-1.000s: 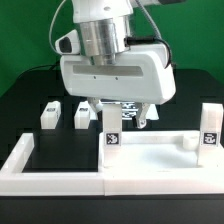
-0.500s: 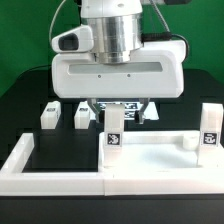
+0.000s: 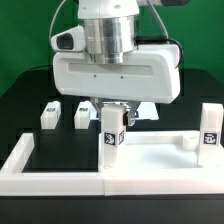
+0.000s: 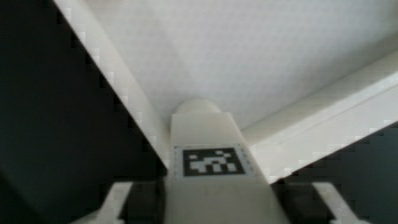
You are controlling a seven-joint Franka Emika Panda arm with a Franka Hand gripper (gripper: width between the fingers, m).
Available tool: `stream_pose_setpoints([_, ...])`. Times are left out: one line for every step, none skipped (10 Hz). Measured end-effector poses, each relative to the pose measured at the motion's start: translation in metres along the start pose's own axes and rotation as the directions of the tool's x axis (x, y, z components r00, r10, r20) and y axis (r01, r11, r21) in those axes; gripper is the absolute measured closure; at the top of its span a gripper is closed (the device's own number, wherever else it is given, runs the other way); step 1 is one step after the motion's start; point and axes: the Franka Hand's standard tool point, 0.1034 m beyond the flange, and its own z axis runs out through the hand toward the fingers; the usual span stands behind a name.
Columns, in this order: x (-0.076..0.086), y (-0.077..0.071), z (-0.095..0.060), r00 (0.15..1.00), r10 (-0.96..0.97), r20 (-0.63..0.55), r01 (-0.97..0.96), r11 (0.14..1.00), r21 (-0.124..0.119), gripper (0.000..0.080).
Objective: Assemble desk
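Exterior view: the gripper sits low over the desk panel. Its fingers flank the top of the tagged corner leg, upright at the panel's corner on the exterior view's left. A second leg stands at the panel's opposite end. 2 loose legs, outer and inner, lie behind the panel.

Wrist view: fingers bracket the corner leg above the panel. Whether they are clamped on it cannot be told

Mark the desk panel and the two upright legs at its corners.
desk panel [image 3: 160, 160]: exterior view, inner flat face.
upright leg, exterior view's left [image 3: 112, 140]: exterior view, tagged face.
upright leg, exterior view's right [image 3: 209, 137]: exterior view, tagged face.
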Motion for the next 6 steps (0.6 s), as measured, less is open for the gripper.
stream_pose_setpoints([-0.0004, -0.0011, -0.0002, 0.986, 0.170, 0.001, -0.170, 0.986, -0.001, 0.0505])
stream_pose_setpoints([-0.0016, -0.0021, 0.0007, 0.944, 0.330, 0.013, -0.330, 0.944, -0.003, 0.0506])
stream_pose_setpoints([-0.0021, -0.0022, 0.0031, 0.854, 0.518, 0.053, -0.519, 0.855, 0.010, 0.0506])
stream_pose_setpoints([-0.0011, -0.0032, 0.0034, 0.727, 0.681, 0.093, -0.685, 0.727, 0.034, 0.0506])
stream_pose_setpoints([0.0017, -0.0046, 0.0036, 0.631, 0.769, 0.103, -0.776, 0.629, 0.055, 0.0506])
stream_pose_setpoints([0.0007, -0.0076, 0.0038, 0.630, 0.771, 0.096, -0.777, 0.626, 0.064, 0.0506])
